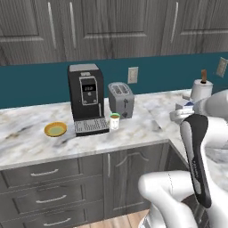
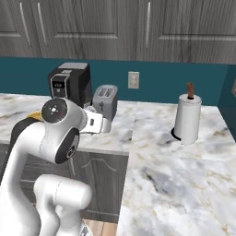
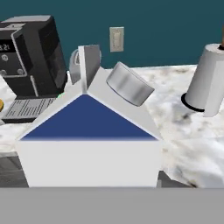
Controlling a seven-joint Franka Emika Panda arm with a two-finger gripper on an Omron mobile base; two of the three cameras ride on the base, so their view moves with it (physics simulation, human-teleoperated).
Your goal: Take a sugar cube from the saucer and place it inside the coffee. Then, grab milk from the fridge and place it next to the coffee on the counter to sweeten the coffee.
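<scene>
One boxy white, blue-gabled milk carton (image 3: 89,144) sits gripped in the end effector (image 1: 187,108), we judge, for carrying beside the green-rimmed white coffee cup (image 1: 115,120).

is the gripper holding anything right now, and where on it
It looks like it holds the milk: the carton sits right against the hand camera, gabled top and silver cap facing out toward the counter. The fingertips are hidden, so the exact grip spot cannot be told.

Milk (image 3: 89,144) hides toaster (image 3: 89,61); sugar cube too small to tell
</scene>
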